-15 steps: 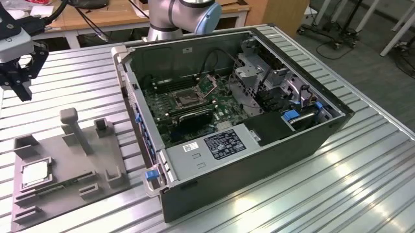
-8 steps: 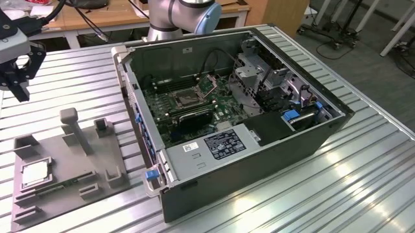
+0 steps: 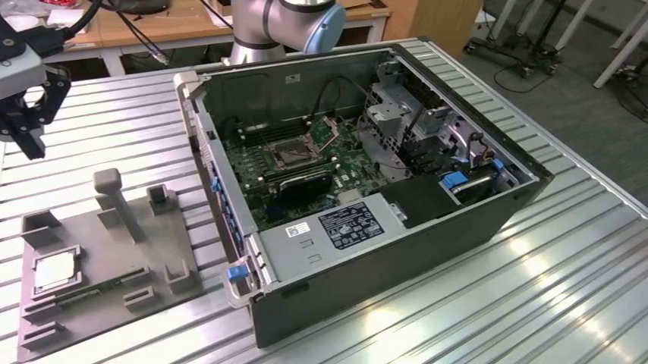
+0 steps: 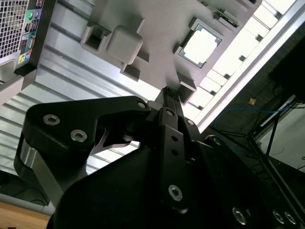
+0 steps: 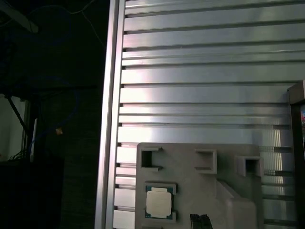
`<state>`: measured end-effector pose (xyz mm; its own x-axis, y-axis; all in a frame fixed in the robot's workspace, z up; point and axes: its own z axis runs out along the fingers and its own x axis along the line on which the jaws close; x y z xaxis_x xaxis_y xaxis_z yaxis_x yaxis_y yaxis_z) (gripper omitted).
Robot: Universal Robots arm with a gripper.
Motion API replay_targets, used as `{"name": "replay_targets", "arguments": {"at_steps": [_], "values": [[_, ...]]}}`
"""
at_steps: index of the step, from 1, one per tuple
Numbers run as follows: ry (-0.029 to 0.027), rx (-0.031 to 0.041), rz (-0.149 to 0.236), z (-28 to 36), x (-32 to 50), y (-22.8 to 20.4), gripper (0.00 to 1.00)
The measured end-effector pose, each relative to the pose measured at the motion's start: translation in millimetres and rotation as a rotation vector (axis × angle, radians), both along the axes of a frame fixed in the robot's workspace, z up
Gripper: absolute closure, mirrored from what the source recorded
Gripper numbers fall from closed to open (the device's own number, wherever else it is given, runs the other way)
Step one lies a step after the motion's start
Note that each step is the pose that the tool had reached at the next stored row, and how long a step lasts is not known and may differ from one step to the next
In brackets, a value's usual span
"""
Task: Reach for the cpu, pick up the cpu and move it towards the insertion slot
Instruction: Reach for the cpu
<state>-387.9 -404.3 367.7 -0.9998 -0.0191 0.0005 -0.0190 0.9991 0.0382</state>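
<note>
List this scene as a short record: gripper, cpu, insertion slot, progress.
gripper: black gripper raised over the slatted aluminium table, apart from the chip
cpu: small square silvery chip with green rim, lying in a recess of the grey plastic tray
slot: square dark socket with silvery frame on the green motherboard, inside the open black computer case
progress: chip not yet picked up

claw over the grey tray
the claw (image 4: 170,94) hangs above a grey tray (image 4: 159,33); the cpu (image 4: 200,44) lies flat in a recess just beyond the claw's tip, apart from it.
</note>
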Motion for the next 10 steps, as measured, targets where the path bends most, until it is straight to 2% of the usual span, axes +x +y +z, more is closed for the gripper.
{"name": "replay_targets", "arguments": {"at_steps": [10], "values": [[0.0004, 0.0, 0.0, -0.6, -1.9, 0.0, 0.89]]}}
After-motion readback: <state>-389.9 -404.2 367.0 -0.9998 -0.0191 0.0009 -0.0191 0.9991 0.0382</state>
